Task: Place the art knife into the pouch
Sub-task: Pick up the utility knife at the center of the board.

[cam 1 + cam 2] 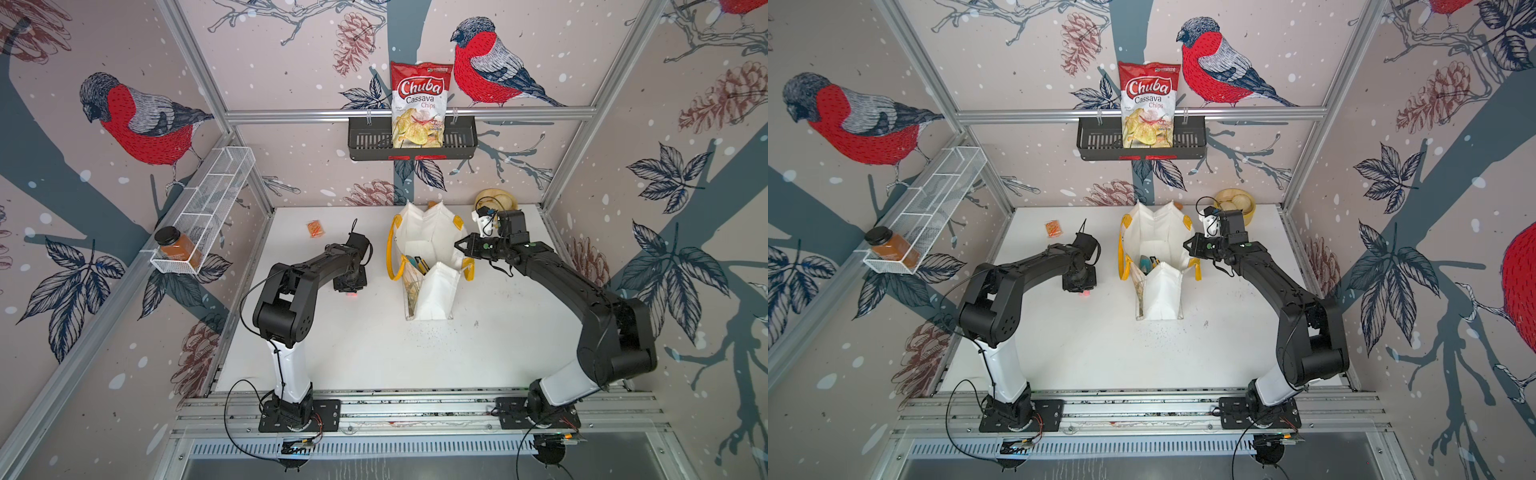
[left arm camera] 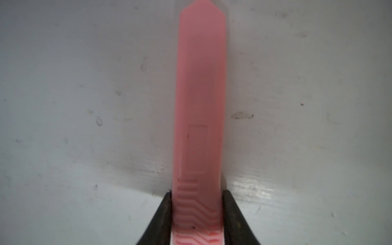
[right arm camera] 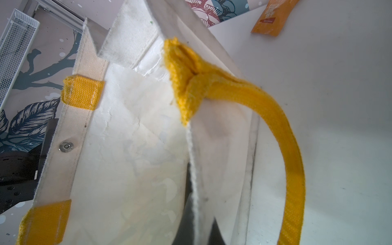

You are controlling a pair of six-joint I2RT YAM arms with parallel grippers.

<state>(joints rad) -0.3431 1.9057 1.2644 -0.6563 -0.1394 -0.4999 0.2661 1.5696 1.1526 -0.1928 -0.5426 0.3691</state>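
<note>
A pink art knife (image 2: 200,106) lies on the white table, and my left gripper (image 2: 197,192) has a black jaw pressed against each side of its ribbed end. In both top views the left gripper (image 1: 351,291) (image 1: 1084,291) points straight down at the table left of the pouch, with only a red sliver of the knife (image 1: 352,294) showing under it. The pouch (image 1: 428,245) (image 1: 1156,245), white with yellow handles, stands open at mid-table. My right gripper (image 1: 459,245) (image 3: 196,212) is shut on the pouch's right rim (image 3: 192,161), holding it open. A teal tool (image 1: 417,262) lies inside.
An orange sachet (image 1: 315,228) lies at the back left of the table. A wooden bowl (image 1: 496,199) sits at the back right behind the right arm. A chips bag (image 1: 417,104) stands in a black wall basket, and a jar (image 1: 178,247) in a white wire shelf.
</note>
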